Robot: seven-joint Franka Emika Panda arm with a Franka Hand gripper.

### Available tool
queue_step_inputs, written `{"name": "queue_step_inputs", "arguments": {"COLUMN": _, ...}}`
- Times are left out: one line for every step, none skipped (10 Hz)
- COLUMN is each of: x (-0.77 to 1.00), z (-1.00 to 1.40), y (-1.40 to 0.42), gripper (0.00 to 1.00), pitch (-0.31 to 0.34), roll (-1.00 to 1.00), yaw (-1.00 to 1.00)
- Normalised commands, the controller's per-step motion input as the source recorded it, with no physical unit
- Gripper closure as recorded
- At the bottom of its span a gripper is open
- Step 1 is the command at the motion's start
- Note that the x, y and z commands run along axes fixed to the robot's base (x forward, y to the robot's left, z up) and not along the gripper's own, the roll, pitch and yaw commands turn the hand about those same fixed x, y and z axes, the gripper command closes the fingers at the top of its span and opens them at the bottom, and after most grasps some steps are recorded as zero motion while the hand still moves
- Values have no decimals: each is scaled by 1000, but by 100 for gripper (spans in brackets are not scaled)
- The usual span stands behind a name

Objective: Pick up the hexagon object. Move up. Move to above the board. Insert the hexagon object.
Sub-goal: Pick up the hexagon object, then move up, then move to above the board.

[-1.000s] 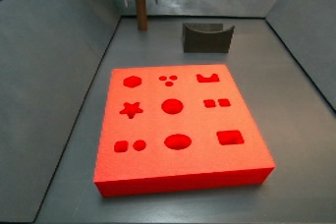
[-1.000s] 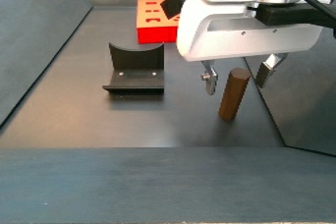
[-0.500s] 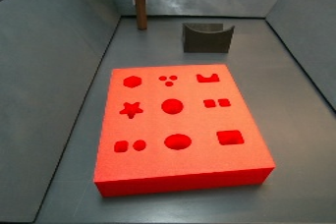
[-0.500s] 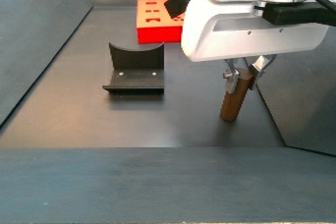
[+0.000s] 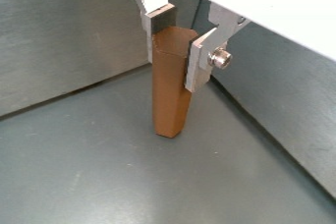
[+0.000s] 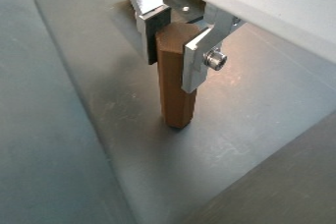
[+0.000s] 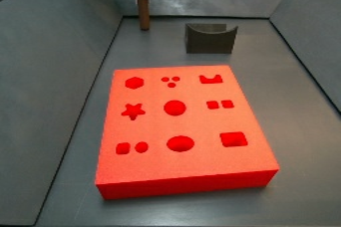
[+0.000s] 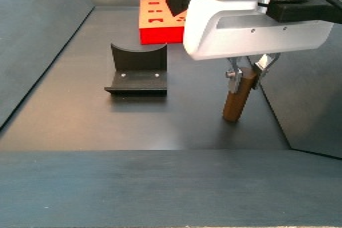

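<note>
The hexagon object is a tall reddish-brown peg standing upright on the dark floor near a wall; it also shows in the wrist view and in both side views. My gripper is shut on the peg's top, a silver finger pressed on each side. The gripper shows in the side view below the white wrist housing. The board is a thick bright red block with shaped holes, lying apart from the peg; its far end shows in the side view.
A dark grey U-shaped block stands between the peg and the board, also seen in the side view. Grey walls enclose the floor; the peg stands close to one wall.
One second ago the fingers stood open on either side of the peg. They have since closed on its top. The peg has not moved from its place.
</note>
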Motion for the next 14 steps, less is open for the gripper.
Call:
{"name": "queue_step_inputs", "arguments": {"x": 0, "z": 0, "y": 0, "gripper": 100, "pitch": 0, "roll": 0, "yaw": 0}}
{"name": "queue_step_inputs", "arguments": {"x": 0, "z": 833, "y": 0, "gripper": 100, "pitch": 0, "roll": 0, "yaw": 0}}
{"name": "queue_step_inputs", "arguments": {"x": -26, "z": 860, "y": -23, "gripper": 100, "pitch": -7, "roll": -12, "yaw": 0}}
{"name": "queue_step_inputs", "arguments": {"x": -63, "z": 767, "y": -24, "gripper": 100, "pitch": 24, "roll": -2, "yaw": -5}}
{"name": "queue_step_inputs", "arguments": {"x": -52, "z": 653, "y": -14, "gripper": 100, "pitch": 37, "roll": 25, "yaw": -12}}
{"name": "queue_step_inputs", "arguments": {"x": -37, "z": 484, "y": -5, "gripper": 100, "pitch": 62, "roll": 57, "yaw": -12}}
{"name": "queue_step_inputs", "arguments": {"x": -34, "z": 353, "y": -4, "gripper": 100, "pitch": 72, "roll": 78, "yaw": -5}}
{"name": "queue_step_inputs", "arguments": {"x": -31, "z": 226, "y": -3, "gripper": 100, "pitch": 80, "roll": 97, "yaw": 6}}
{"name": "queue_step_inputs", "arguments": {"x": -218, "z": 1000, "y": -108, "gripper": 100, "pitch": -25, "roll": -119, "yaw": -143}}
{"name": "queue_step_inputs", "arguments": {"x": -220, "z": 1000, "y": -109, "gripper": 100, "pitch": -27, "roll": -109, "yaw": -131}}
{"name": "queue_step_inputs", "arguments": {"x": -215, "z": 1000, "y": -98, "gripper": 100, "pitch": -38, "roll": -79, "yaw": -110}}
{"name": "queue_step_inputs", "arguments": {"x": -198, "z": 1000, "y": -81, "gripper": 100, "pitch": -22, "roll": -34, "yaw": -79}}
{"name": "queue_step_inputs", "arguments": {"x": -187, "z": 1000, "y": -73, "gripper": 100, "pitch": 1, "roll": -13, "yaw": -55}}
{"name": "queue_step_inputs", "arguments": {"x": -179, "z": 1000, "y": -68, "gripper": 100, "pitch": 13, "roll": 4, "yaw": -42}}
